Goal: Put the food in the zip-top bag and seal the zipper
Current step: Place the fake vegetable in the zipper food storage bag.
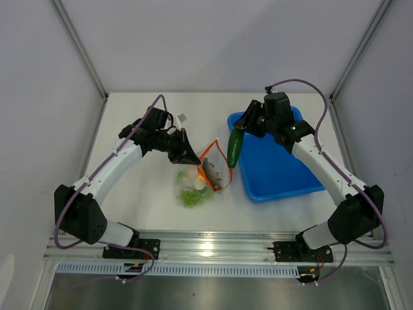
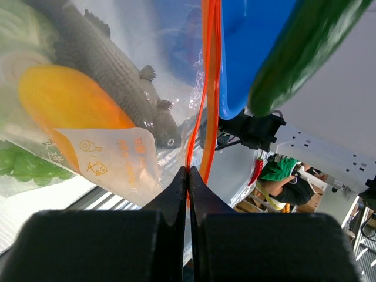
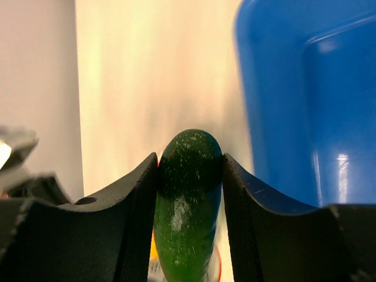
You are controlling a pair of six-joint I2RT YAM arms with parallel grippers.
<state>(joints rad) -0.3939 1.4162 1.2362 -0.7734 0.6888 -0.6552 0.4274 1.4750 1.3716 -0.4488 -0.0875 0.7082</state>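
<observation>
The green piece (image 1: 235, 147), clamped in the right hand (image 1: 248, 124), should be lowered tip-first into the zip-top bag (image 1: 216, 171), whose zipper (image 2: 210, 88) is pinched by the closed left hand (image 1: 191, 157).

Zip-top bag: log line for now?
left tool: shut on orange-red zipper strip of clear plastic bag | right tool: shut on long green toy cucumber

Blue tray (image 1: 284, 169) just beside bag mouth (image 1: 215, 166)

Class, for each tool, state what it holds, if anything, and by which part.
The left tool pinches the zip-top bag by its orange-red zipper at the mouth. The right tool clamps the green piece near its upper end.
</observation>
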